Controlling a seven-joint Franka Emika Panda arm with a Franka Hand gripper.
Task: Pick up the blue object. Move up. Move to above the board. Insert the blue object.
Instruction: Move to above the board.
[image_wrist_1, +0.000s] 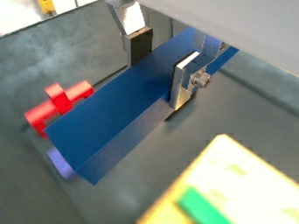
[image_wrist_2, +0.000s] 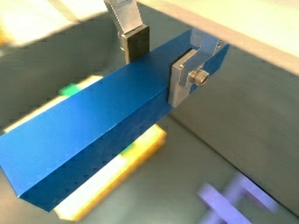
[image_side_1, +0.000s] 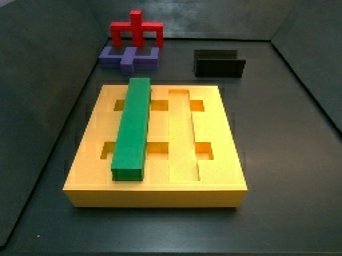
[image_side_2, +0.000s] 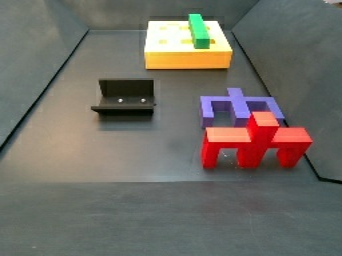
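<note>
The blue object (image_wrist_1: 117, 114) is a long deep-blue square bar lying between my gripper's fingers in both wrist views (image_wrist_2: 93, 131). My gripper (image_wrist_1: 158, 84) is shut on it near its middle, one dark pad on each side (image_wrist_2: 158, 79). The bar hangs above the floor. The yellow board (image_wrist_2: 117, 175) shows blurred below it in a wrist view and off to one side in a wrist view (image_wrist_1: 233, 175). In both side views the board (image_side_1: 214, 170) (image_side_2: 167, 60) holds a green bar (image_side_1: 134, 125). Gripper and blue bar are out of both side views.
A purple block (image_side_1: 127, 58) with a red piece (image_side_1: 136, 30) stands beyond the board; both also show in a side view (image_side_2: 234, 105) and a wrist view (image_wrist_1: 59, 101). A small black box (image_side_1: 219, 63) (image_side_2: 124, 97) stands nearby. Dark walls ring the floor.
</note>
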